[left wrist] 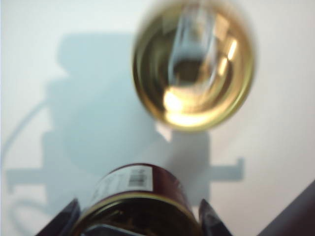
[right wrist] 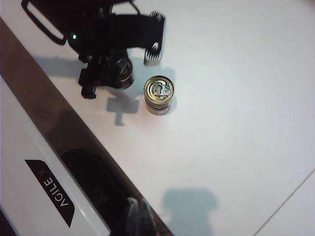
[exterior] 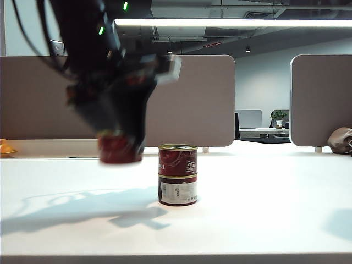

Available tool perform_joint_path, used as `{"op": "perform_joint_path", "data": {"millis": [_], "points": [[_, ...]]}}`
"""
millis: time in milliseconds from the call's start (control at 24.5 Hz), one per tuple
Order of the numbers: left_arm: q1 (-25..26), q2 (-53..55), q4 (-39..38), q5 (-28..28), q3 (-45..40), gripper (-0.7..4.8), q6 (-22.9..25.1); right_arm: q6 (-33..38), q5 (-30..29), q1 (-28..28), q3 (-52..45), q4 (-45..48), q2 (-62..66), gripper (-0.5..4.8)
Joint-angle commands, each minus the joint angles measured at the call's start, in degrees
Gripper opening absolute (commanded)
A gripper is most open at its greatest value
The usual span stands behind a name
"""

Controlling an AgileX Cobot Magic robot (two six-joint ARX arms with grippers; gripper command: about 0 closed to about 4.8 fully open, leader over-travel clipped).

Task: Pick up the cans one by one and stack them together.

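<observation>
L tool grips red can; 2 cans stacked.

My left pincer, dark matt plastic, holds a can with a glossy dark red paper label and a gold metal rim. The stacked cans show shiny gold-toned metal lids that mirror the light. The table is smooth matt white. My right pincer looks dull grey.
</observation>
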Motion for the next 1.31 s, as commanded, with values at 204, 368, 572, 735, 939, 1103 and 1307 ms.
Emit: {"op": "perform_joint_path", "data": {"millis": [204,368,572,735,939,1103,1307], "points": [[0.0,-0.3,-2.3,0.0,10.0,2.32,0.2,0.1,0.1,0.0,0.2,0.5,-0.2,-0.03],[0.0,-0.3,0.7,1.2,11.3,2.32,0.2,0.1,0.1,0.0,0.2,0.5,-0.3,-0.03],[0.0,3.7,0.7,2.0,13.9,2.32,0.1,0.1,0.1,0.0,0.2,0.5,-0.3,-0.03],[-0.1,7.0,-1.3,3.0,17.2,2.32,0.0,0.1,0.1,0.0,0.2,0.4,-0.3,-0.03],[-0.1,8.9,-1.7,5.9,17.7,2.32,0.0,0.1,0.1,0.0,0.2,0.3,-0.3,-0.03],[-0.8,10.3,-2.5,6.2,17.7,2.32,0.0,0.1,0.1,0.0,0.2,0.3,-0.3,-0.03],[-1.1,11.2,-2.8,6.5,17.6,2.32,0.0,0.1,0.1,0.0,0.2,0.3,-0.4,-0.03]]}}
